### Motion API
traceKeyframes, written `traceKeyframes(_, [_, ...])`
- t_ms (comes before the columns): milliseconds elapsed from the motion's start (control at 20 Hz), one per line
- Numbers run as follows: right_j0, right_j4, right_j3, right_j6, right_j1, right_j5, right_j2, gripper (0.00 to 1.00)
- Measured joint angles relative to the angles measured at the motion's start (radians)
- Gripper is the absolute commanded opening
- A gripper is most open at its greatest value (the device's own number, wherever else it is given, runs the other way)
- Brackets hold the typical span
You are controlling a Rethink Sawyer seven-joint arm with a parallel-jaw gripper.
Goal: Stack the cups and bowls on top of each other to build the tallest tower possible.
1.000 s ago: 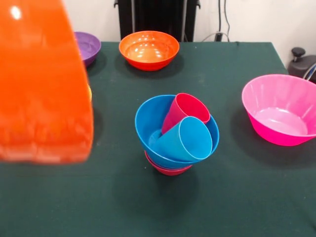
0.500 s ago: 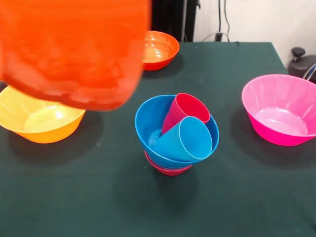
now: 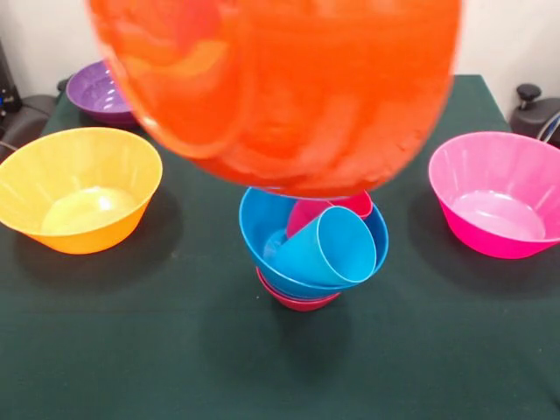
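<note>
A blurred orange bowl (image 3: 280, 92) fills the upper middle of the frame, above the tower (image 3: 311, 241) at centre of the table (image 3: 175, 350). No hand shows.

We saw a table (image 3: 175, 359) covered in dark green cloth filling most of the frame, its far edge running across the upper part. Behind it, at the upper right, stood a plain white wall (image 3: 512, 35). At the right edge of the frame, just beyond the table's corner, we noted a grey and black device (image 3: 538, 112) with a round black knob on top. At the upper left edge sat a dark object (image 3: 19, 114), partly cut off, too unclear for us to identify
</note>
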Motion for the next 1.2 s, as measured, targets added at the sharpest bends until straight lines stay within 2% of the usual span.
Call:
traceKeyframes(300, [0.073, 0.138, 0.061, 0.000, 0.068, -0.002, -0.061, 0.00])
traceKeyframes(500, [0.095, 0.213, 0.080, 0.000, 0.117, -0.018, -0.102, 0.00])
traceKeyframes(800, [0.088, 0.262, 0.087, 0.000, 0.172, -0.080, -0.150, 0.00])
traceKeyframes(1200, [0.061, 0.392, 0.142, 0.000, 0.251, -0.241, -0.200, 0.00])
